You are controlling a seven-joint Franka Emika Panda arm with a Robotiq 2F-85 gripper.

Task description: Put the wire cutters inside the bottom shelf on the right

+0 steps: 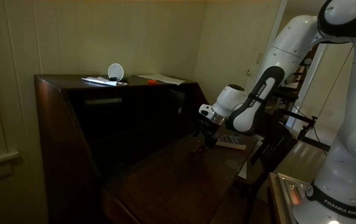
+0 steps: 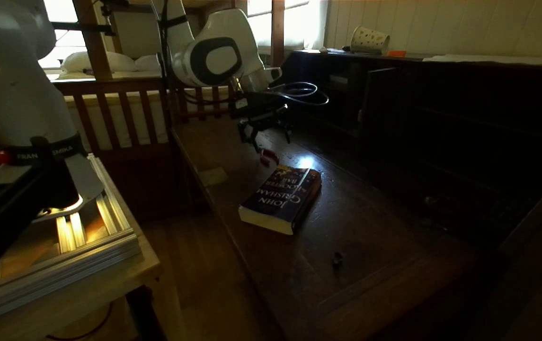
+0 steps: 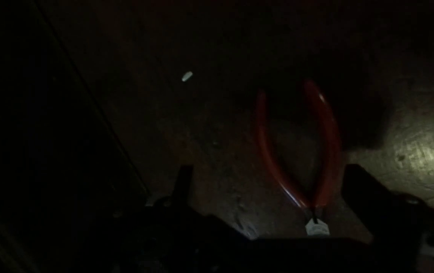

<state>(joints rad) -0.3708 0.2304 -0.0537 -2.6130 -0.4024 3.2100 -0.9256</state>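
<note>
Remotely, I hold the gripper (image 3: 270, 168) parted above the desk (image 1: 171, 183), flanking the cutters (image 3: 330, 157) that lie loose on it, presumably so closing will catch them for stowing; in this gloom, I can't judge how high it hangs.

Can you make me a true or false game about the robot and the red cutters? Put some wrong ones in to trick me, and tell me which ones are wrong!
1. The cutters have red handles. True.
2. The cutters are already on the shelf. False: they lie on the desk.
3. The gripper is open. True.
4. There is a book on the desk. True.
5. The book stands on its edge. False: it lies flat, cover up.
6. The robot's arm is black all over. False: it is mostly white.
</note>
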